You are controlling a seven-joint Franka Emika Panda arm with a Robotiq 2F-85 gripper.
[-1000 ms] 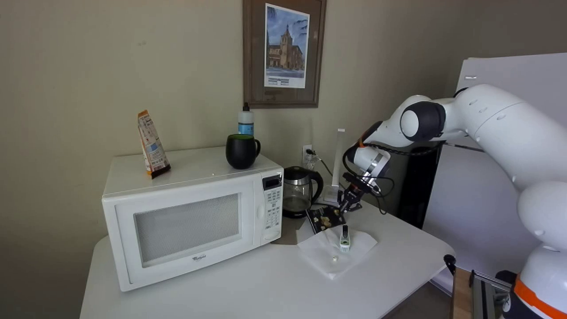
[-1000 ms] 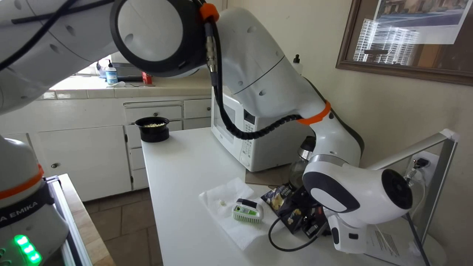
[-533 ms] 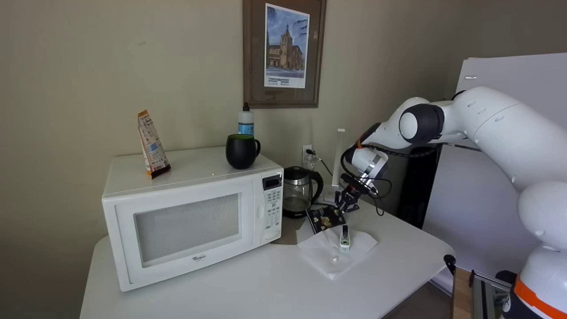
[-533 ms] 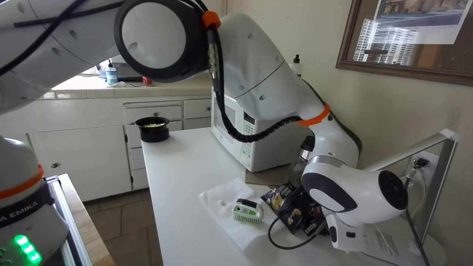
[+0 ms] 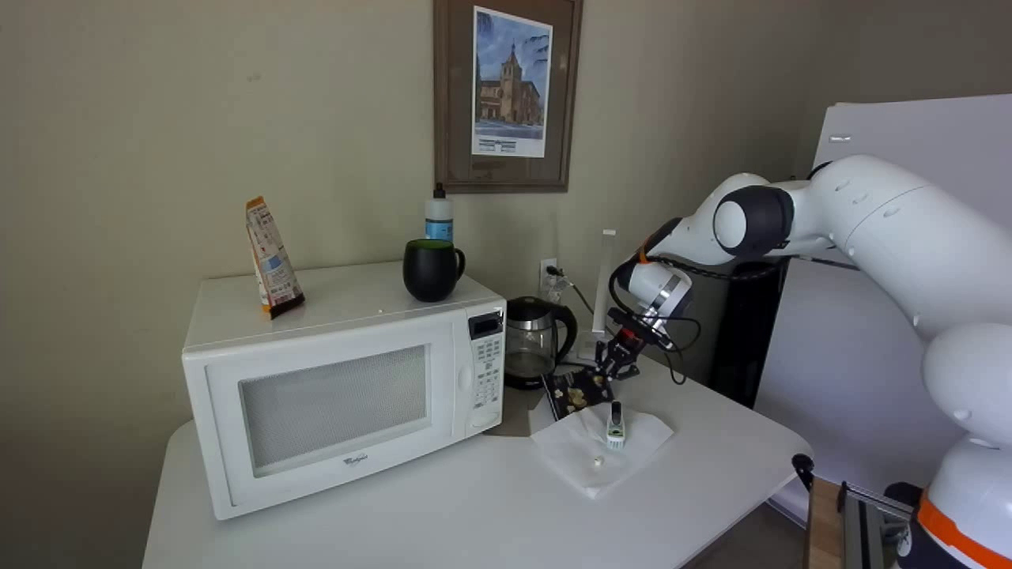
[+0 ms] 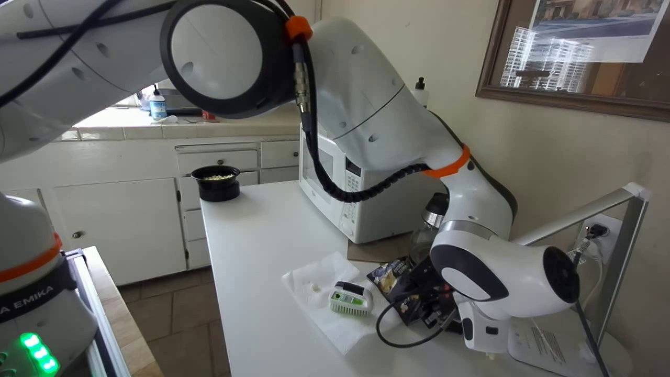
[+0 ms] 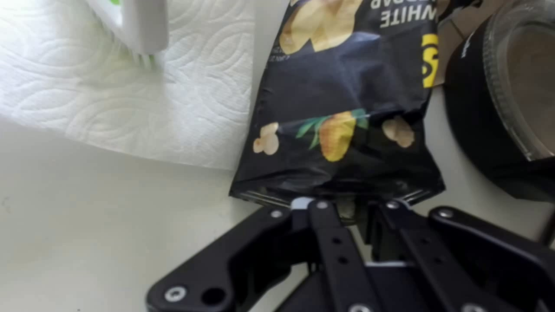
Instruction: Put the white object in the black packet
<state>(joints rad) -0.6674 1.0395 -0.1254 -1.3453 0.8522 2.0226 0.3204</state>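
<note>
A black packet [image 5: 575,393] lies flat on the white table, its mouth toward my gripper; it also shows in an exterior view [image 6: 386,277] and the wrist view [image 7: 342,82]. My gripper [image 7: 353,207] is at the mouth, fingertips at or just inside its edge and partly apart. A small pale patch lies between the fingertips; I cannot tell whether it is a white piece or the packet's lining. In an exterior view the gripper [image 5: 607,370] points down at the packet. A small white piece [image 5: 598,461] lies on the paper towel; it also shows there [image 6: 314,287].
The white paper towel [image 5: 569,454] holds a green-and-white brush [image 6: 350,301] beside the packet. A glass kettle [image 5: 528,344] stands close behind the packet, next to the microwave [image 5: 332,403]. A metal stand [image 6: 625,262] is near the wall. A black bowl [image 6: 215,189] stands at the table's edge.
The arm has shifted slightly toward the packet. In the last half second the packet has slid a little away from the gripper. A red part on the gripper now shows. The white piece has not moved.
</note>
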